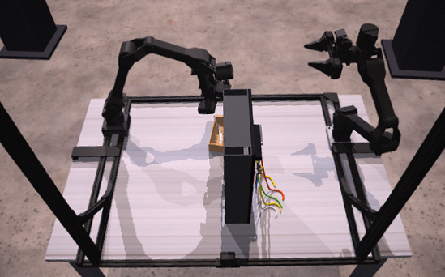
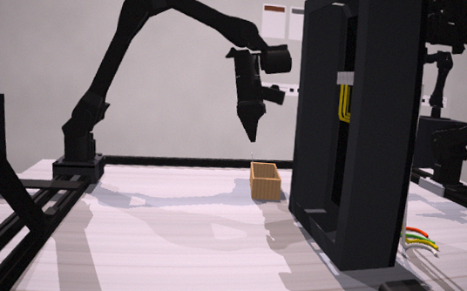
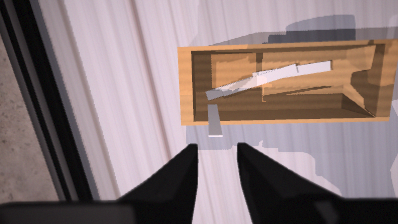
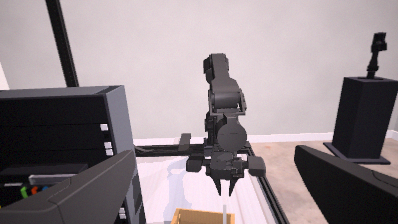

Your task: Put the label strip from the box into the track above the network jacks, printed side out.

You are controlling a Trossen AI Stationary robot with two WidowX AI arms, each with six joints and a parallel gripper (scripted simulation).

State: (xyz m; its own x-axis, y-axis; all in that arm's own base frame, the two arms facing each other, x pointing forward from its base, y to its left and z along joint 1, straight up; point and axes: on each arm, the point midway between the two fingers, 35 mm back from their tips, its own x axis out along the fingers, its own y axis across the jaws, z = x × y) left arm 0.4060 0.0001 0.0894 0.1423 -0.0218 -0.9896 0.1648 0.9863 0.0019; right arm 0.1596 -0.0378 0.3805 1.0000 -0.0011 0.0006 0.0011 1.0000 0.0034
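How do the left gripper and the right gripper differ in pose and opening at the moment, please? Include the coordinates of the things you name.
The left gripper (image 2: 253, 140) (image 3: 217, 151) (image 4: 224, 195) points down above the wooden box, while the right gripper (image 1: 307, 55) points sideways, towards the left arm. The left gripper's fingers stand close together; the right gripper's are wide apart. Both are black and hold nothing.

Speckled concrete flr (image 1: 173, 25), plain grey wall (image 2: 199, 122) (image 4: 165, 60), prob. posters (image 2: 273, 23).
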